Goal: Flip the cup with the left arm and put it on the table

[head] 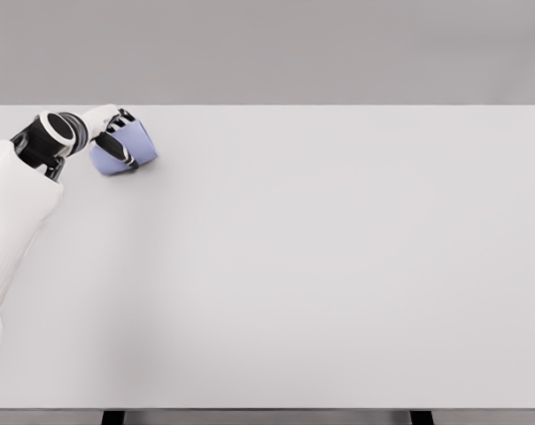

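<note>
One robot hand (119,133), the left, is wrapping its fingers around a pale blue cup (126,149) near the far left corner of the table (338,266); the cup is lying tilted, its long axis slanting toward that corner, seemingly mid-flip.

On my head view I see only the left arm (15,208), coming in from the near left: a smooth, glossy white shell, broad at the forearm. At the wrist sits a black joint with a white ring. The left hand (117,133) has a white back and black finger segments.
</note>
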Tool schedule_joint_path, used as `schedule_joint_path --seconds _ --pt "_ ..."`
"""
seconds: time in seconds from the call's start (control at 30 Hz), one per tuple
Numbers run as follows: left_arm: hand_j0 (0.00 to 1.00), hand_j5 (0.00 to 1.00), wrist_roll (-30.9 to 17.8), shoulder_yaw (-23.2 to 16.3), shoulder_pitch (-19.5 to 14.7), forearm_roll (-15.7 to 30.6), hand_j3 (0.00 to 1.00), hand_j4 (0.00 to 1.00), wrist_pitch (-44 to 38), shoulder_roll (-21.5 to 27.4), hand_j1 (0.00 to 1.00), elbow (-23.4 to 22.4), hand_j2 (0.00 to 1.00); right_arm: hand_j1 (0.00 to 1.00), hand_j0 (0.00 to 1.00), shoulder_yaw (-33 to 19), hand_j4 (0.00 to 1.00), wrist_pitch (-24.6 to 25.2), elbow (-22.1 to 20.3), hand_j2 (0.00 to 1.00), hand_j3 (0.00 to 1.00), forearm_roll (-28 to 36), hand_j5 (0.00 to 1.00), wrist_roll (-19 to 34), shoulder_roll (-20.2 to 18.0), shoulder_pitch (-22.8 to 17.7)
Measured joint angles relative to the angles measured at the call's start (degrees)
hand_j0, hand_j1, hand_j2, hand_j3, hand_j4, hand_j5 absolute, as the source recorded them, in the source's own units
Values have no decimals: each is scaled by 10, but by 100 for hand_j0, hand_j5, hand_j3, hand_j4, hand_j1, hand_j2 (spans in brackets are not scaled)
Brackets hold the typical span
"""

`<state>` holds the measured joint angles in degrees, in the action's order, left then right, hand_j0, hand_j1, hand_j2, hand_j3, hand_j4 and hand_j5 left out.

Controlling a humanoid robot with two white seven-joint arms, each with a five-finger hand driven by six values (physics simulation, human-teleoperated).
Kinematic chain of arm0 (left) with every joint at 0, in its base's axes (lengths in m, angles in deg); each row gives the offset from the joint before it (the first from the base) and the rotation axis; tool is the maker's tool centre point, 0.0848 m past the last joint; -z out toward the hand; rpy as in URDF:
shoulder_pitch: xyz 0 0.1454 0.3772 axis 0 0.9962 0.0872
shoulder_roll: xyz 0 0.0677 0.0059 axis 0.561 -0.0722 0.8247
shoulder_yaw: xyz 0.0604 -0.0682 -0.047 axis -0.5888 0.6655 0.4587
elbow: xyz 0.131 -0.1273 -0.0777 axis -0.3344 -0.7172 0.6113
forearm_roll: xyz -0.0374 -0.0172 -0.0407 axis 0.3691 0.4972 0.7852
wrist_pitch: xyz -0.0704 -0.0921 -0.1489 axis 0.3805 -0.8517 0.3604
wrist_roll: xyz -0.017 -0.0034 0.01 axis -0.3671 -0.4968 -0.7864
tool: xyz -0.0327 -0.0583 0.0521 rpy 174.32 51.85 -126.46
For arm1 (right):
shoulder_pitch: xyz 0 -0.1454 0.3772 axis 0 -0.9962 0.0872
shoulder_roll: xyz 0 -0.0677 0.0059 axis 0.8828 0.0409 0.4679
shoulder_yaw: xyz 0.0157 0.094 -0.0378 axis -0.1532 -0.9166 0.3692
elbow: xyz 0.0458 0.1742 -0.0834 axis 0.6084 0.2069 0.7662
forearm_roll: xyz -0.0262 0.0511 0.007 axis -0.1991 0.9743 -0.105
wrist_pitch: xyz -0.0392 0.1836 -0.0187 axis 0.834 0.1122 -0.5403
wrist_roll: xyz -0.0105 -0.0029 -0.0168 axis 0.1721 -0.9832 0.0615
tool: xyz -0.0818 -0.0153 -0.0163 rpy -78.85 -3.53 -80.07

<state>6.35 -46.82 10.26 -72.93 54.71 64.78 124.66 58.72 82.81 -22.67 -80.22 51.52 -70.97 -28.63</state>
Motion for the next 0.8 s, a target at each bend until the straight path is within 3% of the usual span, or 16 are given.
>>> schedule_joint_path --seconds 0.2,0.47,0.8 --pt "57 57 0 12 2 32 57 57 0 5 57 27 57 100 100 0 100 0 0 100 100 0 100 0 0 0" --pt "57 57 0 58 29 77 57 57 0 16 57 64 57 100 100 0 100 0 0 100 100 0 100 0 0 0" --pt "58 58 0 108 61 111 58 58 140 23 58 73 58 100 100 0 100 0 0 100 100 0 100 0 0 0"
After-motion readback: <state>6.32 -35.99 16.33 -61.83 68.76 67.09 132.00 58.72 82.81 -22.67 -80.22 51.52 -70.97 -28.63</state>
